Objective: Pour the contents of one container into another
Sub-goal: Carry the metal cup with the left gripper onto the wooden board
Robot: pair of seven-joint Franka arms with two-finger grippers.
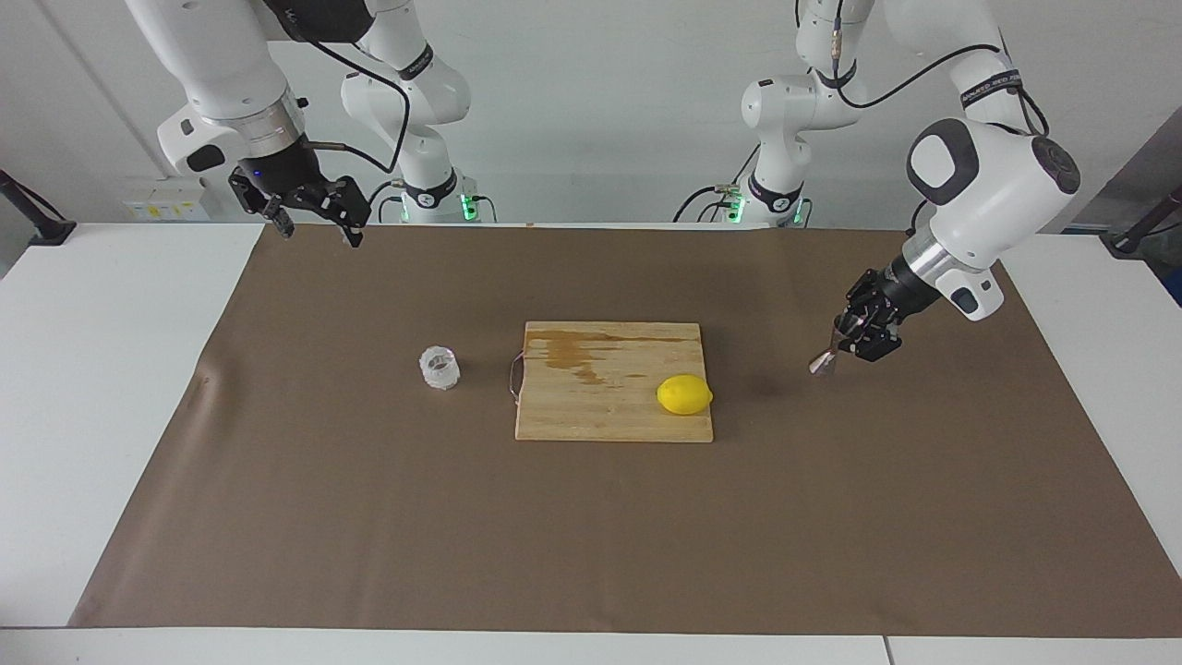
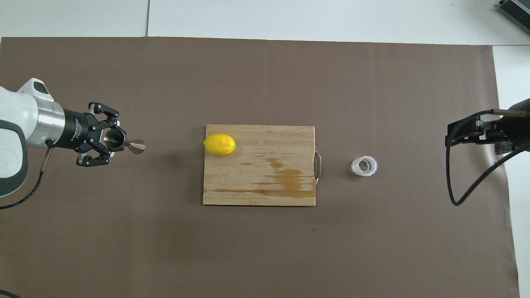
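Note:
The steel jigger (image 1: 822,362) (image 2: 136,145) hangs tilted above the brown mat at the left arm's end of the table. My left gripper (image 1: 859,334) (image 2: 112,139) is shut on its upper cone. The clear faceted glass tumbler (image 1: 440,367) (image 2: 364,166) stands upright on the mat beside the cutting board's handle, toward the right arm's end. High over the mat at its own end of the table, my right gripper (image 1: 320,233) (image 2: 455,132) waits open and holds nothing.
A wooden cutting board (image 1: 591,411) (image 2: 256,186) with a wet stain lies mid-table between jigger and tumbler. A yellow lemon (image 1: 684,395) (image 2: 219,145) rests on its corner toward the left arm's end. The brown mat (image 1: 591,536) covers most of the table.

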